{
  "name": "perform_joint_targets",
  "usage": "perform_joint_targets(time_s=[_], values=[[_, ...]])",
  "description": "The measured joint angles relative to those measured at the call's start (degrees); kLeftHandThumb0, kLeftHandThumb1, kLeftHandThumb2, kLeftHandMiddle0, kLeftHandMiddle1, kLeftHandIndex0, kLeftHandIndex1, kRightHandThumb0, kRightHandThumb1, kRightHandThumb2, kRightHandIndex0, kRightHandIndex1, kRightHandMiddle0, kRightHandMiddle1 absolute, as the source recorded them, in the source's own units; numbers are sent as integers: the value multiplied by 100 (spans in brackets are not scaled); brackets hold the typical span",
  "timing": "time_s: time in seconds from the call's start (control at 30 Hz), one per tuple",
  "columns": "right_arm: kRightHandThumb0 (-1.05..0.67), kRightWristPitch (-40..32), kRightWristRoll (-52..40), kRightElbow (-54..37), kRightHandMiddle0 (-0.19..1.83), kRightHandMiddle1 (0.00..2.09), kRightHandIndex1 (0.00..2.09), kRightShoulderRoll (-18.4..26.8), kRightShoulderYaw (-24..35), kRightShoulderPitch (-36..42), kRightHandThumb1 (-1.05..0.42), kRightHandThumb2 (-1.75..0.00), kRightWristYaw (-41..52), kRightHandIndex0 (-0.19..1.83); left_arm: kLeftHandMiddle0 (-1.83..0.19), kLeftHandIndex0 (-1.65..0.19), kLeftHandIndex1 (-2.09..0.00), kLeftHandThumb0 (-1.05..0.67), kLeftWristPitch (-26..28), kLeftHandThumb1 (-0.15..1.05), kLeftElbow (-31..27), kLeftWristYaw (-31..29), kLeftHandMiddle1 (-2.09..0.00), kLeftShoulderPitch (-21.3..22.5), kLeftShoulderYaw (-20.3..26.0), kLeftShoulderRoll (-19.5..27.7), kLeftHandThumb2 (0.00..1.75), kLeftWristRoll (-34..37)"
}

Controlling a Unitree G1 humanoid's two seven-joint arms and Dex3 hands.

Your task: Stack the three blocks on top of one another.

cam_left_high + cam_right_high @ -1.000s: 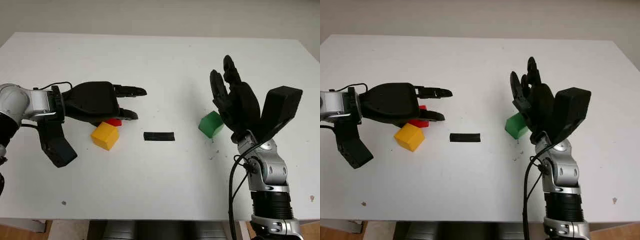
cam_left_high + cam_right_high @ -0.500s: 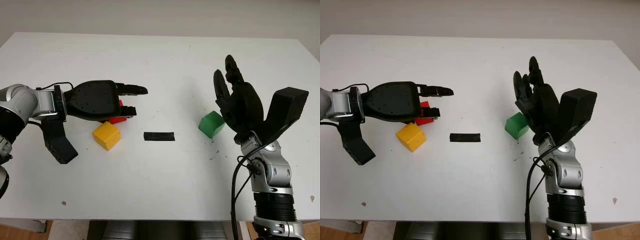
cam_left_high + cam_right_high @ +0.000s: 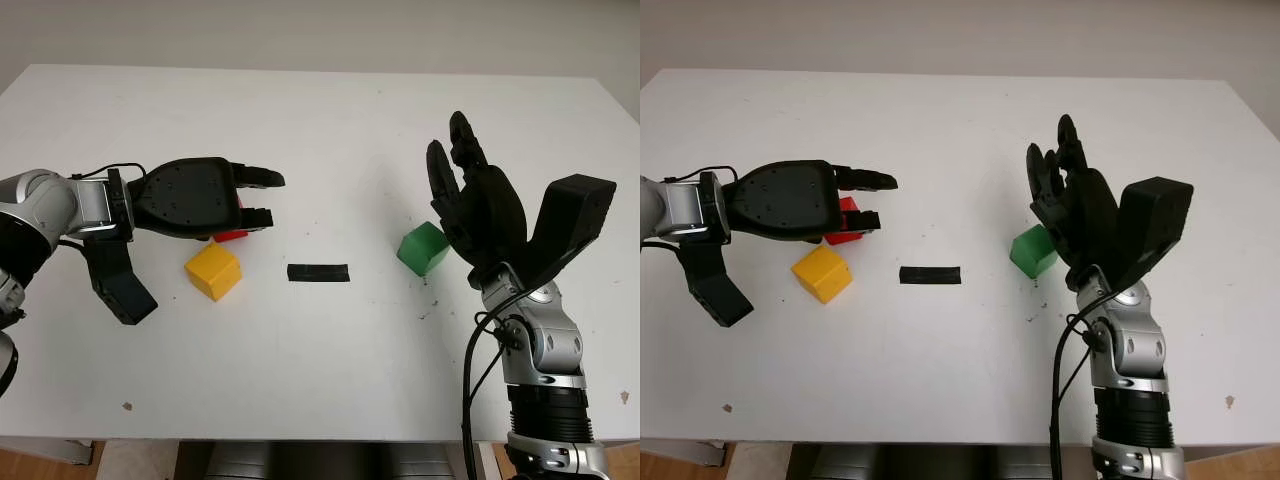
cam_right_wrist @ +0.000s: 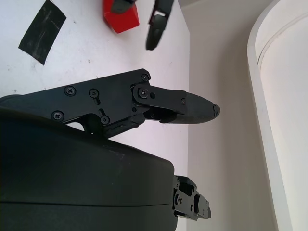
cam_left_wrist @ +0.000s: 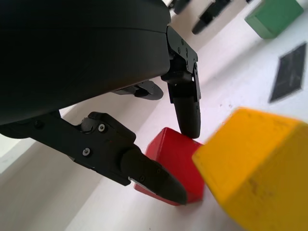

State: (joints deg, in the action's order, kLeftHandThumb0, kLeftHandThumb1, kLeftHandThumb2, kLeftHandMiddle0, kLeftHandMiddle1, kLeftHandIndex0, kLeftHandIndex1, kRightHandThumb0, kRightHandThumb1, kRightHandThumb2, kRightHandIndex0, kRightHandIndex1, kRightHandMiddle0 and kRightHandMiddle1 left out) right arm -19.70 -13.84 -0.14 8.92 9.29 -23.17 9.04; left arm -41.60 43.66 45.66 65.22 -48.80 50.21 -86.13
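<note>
Reaching over the white surface [image 3: 330,130] from the left, the left hand [image 3: 200,198] hangs above the red block [image 5: 174,163]; its fingers [image 5: 185,103] are apart, one on each side of that block, and whether they have both closed on it cannot be told. The red block sits on the surface, mostly hidden under the hand in the head views. Just beside it, nearer the robot, the yellow block [image 3: 212,270] lies with one corner turned toward the robot, its faces at a slant to the surface's edges. A strip of black tape [image 3: 318,272] lies flat near the middle, its long axis running left to right. The green block [image 3: 422,249] stands to the right of the tape, also turned corner-on. The right hand [image 3: 470,200] is raised just beside and behind the green block, open, apart from it. No writing or labels can be read on any block.
</note>
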Motion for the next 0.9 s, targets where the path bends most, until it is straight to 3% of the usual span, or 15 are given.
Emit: perform_joint_targets(time_s=[0.23,0.4,0.57,0.7,0.83,0.9], values=[[-58,3,8,16,-19,0,0,-6,-3,-3,-105,-48,-9,-19,-33,-40,-143,-39,-164,92,-1127,-730,-5,-151,756,291,5,982],[-57,4,7,20,-19,0,0,-6,-2,-3,-105,-49,17,-19,-33,-39,-145,-38,-218,92,-1844,-1222,-5,-414,1173,357,5,1297],[-56,-13,12,19,-19,0,0,-6,-3,-4,-105,-48,-29,-19,-33,-45,-140,-37,-289,90,-2134,-1539,-5,-638,1524,359,5,1557],[-56,-42,3,19,-19,0,0,-6,0,-3,-105,-49,-30,-19,-33,-44,-139,-34,-532,90,-2182,-1967,-5,-845,1840,301,5,2251],[-56,-42,7,18,-19,0,0,-6,-4,-3,-105,-48,-22,-19,-28,-44,-133,-40,-432,90,-2366,-2898,-3,-1143,2250,139,6,3238],[-57,-42,8,17,-19,0,0,-6,-9,-3,-105,-47,-22,-19,-13,-25,-114,-58,42,100,-2634,-3868,-3,-1428,2479,-3,13,4047]])
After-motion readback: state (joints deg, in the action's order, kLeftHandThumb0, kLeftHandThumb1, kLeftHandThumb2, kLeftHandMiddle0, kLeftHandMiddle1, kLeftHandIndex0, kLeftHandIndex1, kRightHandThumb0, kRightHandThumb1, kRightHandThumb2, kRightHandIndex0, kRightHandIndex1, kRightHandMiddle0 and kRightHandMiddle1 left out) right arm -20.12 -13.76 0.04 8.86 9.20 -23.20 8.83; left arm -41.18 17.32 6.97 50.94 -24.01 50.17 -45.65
